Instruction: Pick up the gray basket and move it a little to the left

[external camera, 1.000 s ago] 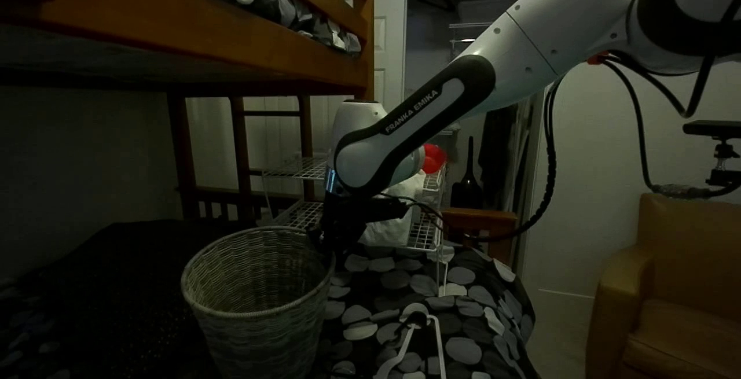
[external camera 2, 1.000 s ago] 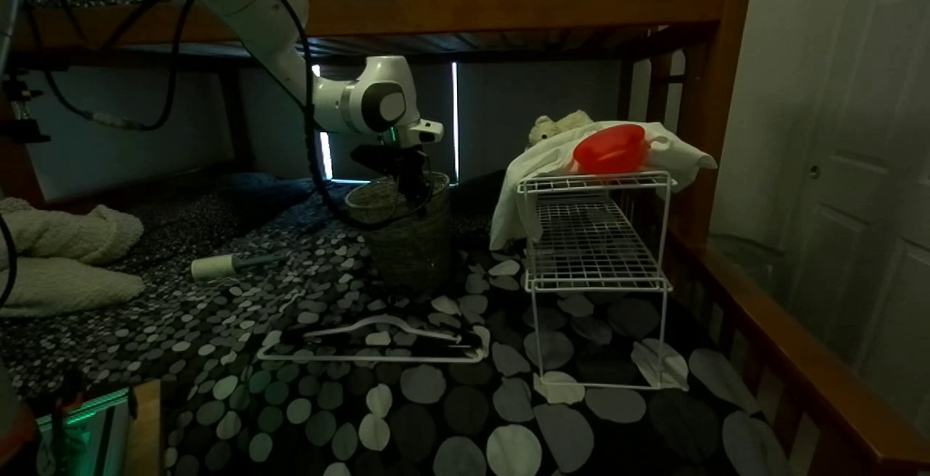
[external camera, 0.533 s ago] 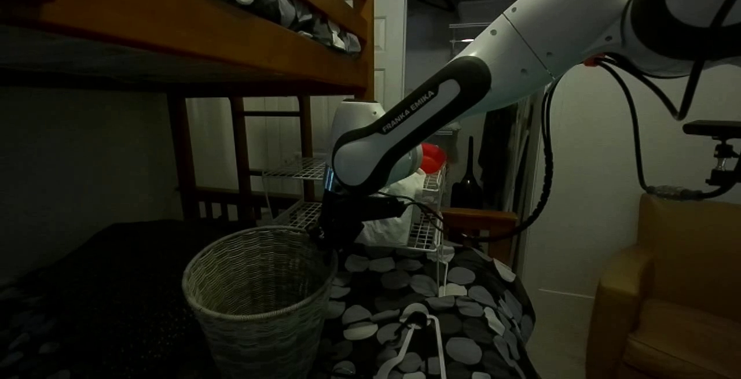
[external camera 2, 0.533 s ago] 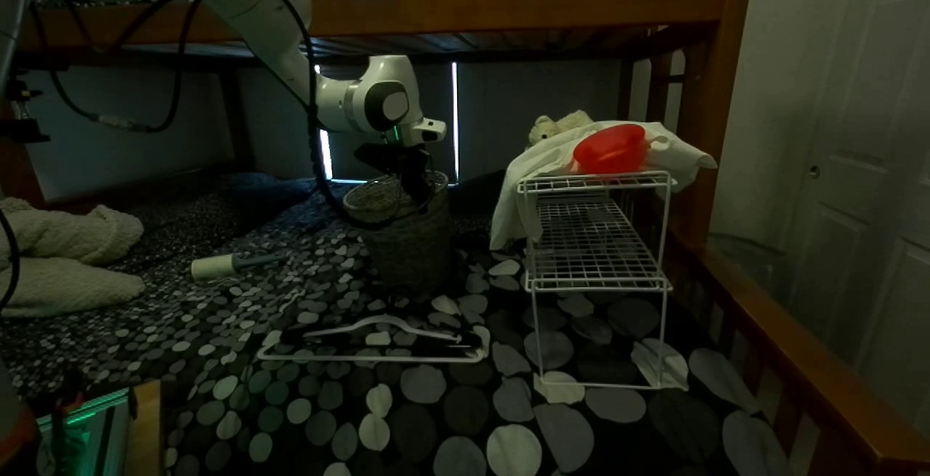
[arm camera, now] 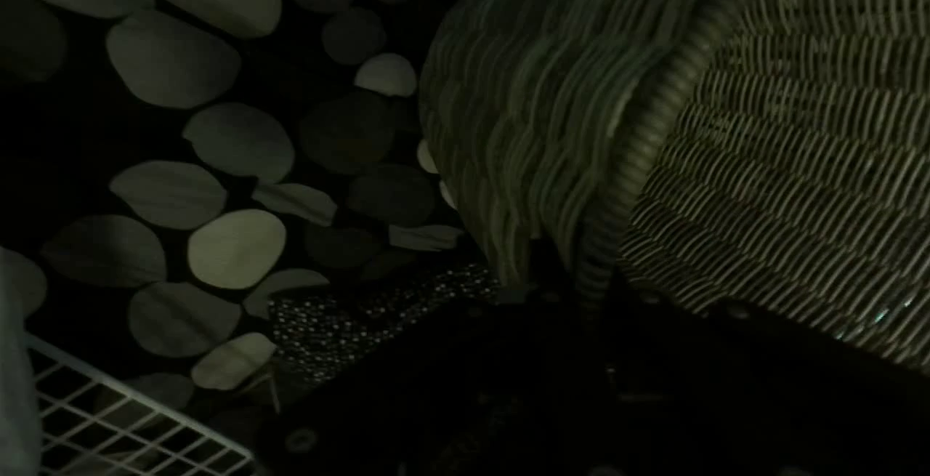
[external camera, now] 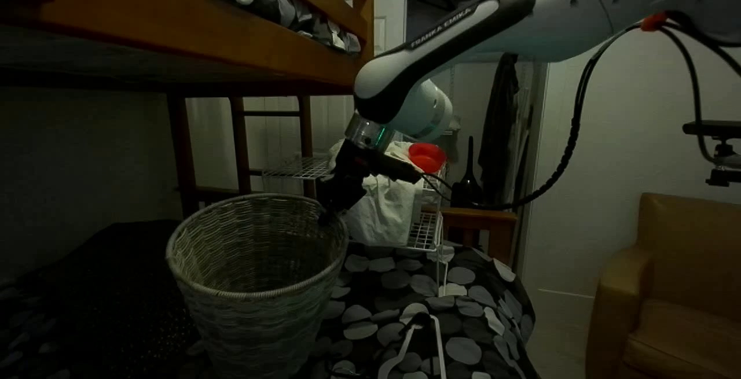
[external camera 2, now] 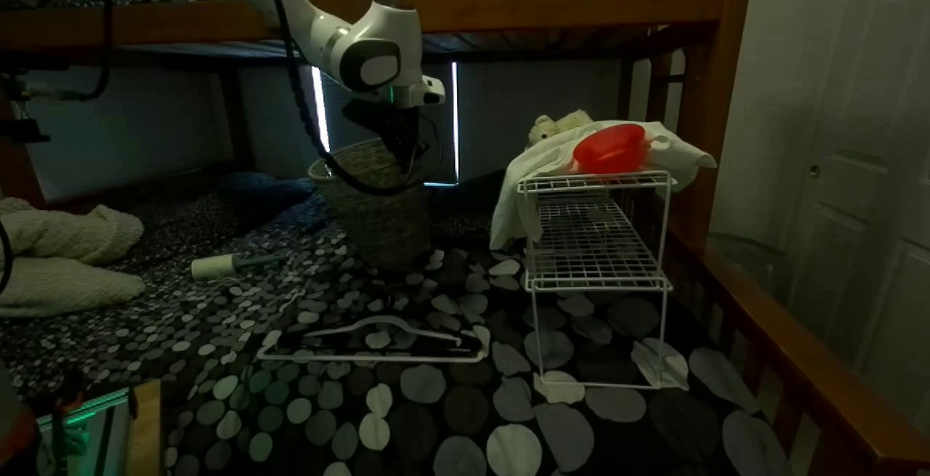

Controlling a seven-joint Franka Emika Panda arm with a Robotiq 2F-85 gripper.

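The gray basket (external camera: 255,327) is a round woven wicker basket with a braided rim, above the patterned bedding. It also shows in an exterior view (external camera 2: 378,225), leaning slightly, with its top toward the left. My black gripper (external camera: 329,211) is at the basket's rim, on the side toward the wire rack. In an exterior view the gripper (external camera 2: 413,160) partly covers the rim behind a cable. In the wrist view the rim (arm camera: 647,127) runs down between the dark fingers (arm camera: 570,287), which are shut on it. The fingertips are very dark. Whether the basket's bottom touches the bed is hard to tell.
A white wire rack (external camera 2: 599,283) with white cloth and a red bowl (external camera 2: 610,149) stands beside the basket. A white hanger (external camera 2: 374,357) and a roller (external camera 2: 214,267) lie on the bed. The upper bunk's wooden beam (external camera 2: 508,12) runs overhead near the arm.
The arm and gripper have risen, and the basket has gone up with them. In an exterior view it has shifted left and tilted; in both exterior views its rim is higher.
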